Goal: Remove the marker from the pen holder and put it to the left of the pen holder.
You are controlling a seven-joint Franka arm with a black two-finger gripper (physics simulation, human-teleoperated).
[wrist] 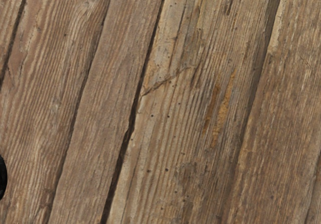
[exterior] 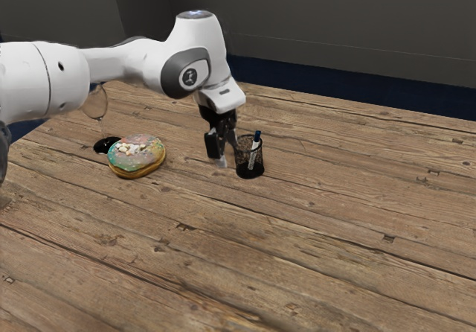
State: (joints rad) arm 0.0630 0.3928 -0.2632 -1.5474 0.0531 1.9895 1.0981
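The black gripper (exterior: 221,153) hangs low over the table in the exterior view, just beside the pen holder, on its exterior-view-left side. I cannot tell how far apart its two sides stand. The pen holder (exterior: 250,170) is a dark mesh cup standing upright. A white marker (exterior: 254,149) with a dark blue end leans inside it, the blue end sticking up above the rim.
A frosted donut (exterior: 137,155) lies toward the exterior view's left, with a wine glass (exterior: 96,103) behind it. In the wrist view, wooden planks (wrist: 165,103) lie below my hand, and a black shape (wrist: 2,177) that I cannot identify touches an edge.
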